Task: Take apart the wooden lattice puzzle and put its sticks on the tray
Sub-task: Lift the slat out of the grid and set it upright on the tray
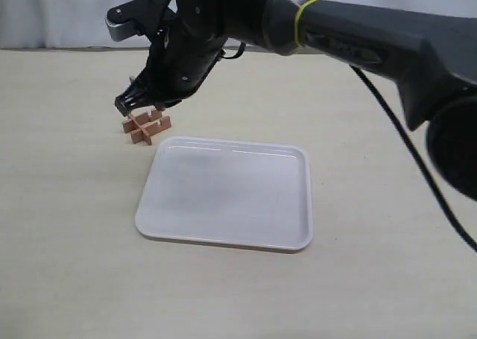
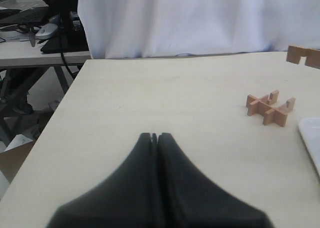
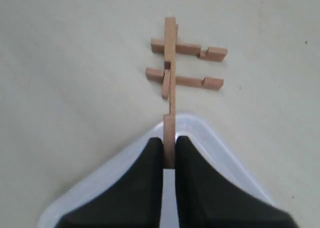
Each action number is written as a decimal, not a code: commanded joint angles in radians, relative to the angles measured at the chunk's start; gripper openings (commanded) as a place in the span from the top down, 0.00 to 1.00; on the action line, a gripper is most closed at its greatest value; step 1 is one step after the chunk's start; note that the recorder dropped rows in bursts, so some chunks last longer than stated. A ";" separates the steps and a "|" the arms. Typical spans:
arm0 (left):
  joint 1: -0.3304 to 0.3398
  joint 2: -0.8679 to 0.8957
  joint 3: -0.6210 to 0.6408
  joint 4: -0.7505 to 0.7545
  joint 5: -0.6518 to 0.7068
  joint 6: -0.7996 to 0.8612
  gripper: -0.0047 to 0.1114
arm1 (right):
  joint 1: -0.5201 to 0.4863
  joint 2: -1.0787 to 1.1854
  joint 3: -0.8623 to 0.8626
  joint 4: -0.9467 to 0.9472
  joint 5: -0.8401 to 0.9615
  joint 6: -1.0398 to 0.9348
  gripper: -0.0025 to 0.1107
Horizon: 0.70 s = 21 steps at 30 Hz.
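Observation:
The wooden lattice puzzle lies on the table just beyond the tray's far left corner, with several crossed sticks still interlocked. My right gripper reaches across and hovers just above it, shut on one notched stick. That stick is off the table; in the left wrist view it hangs in the air above the puzzle. My left gripper is shut on nothing, over bare table well away from the puzzle, and out of the exterior view.
The white tray holds nothing; its rim lies right under my right gripper's fingers, and one corner shows in the left wrist view. Beyond the table's edge stand a white curtain and a cluttered desk.

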 commanded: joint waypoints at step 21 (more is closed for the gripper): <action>0.001 -0.002 0.001 0.002 -0.008 -0.001 0.96 | -0.179 -0.385 0.957 0.014 -0.550 -0.070 0.94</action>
